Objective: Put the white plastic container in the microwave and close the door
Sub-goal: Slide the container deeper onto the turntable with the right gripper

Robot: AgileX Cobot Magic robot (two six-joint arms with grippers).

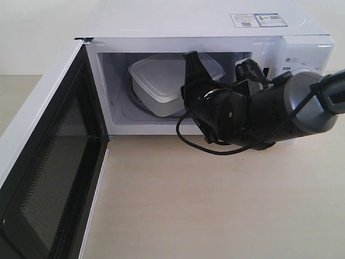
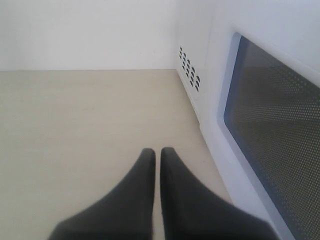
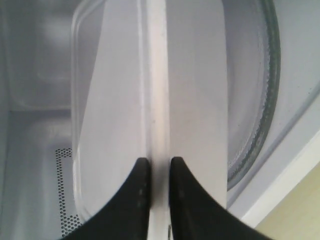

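The white plastic container is translucent, frosted plastic with a smooth, faintly shiny lid. The microwave has a smooth, glossy white shell, and its turntable is clear glass with a ribbed edge. The inner face of the door is fine black perforated mesh inside a glossy dark frame. The table looks like pale, matt wood-grain laminate. The left gripper and right gripper have matt black, plastic-looking fingers; the right arm wears a satin grey, metallic-looking shell.

table — pale wood grain | wall — plain white
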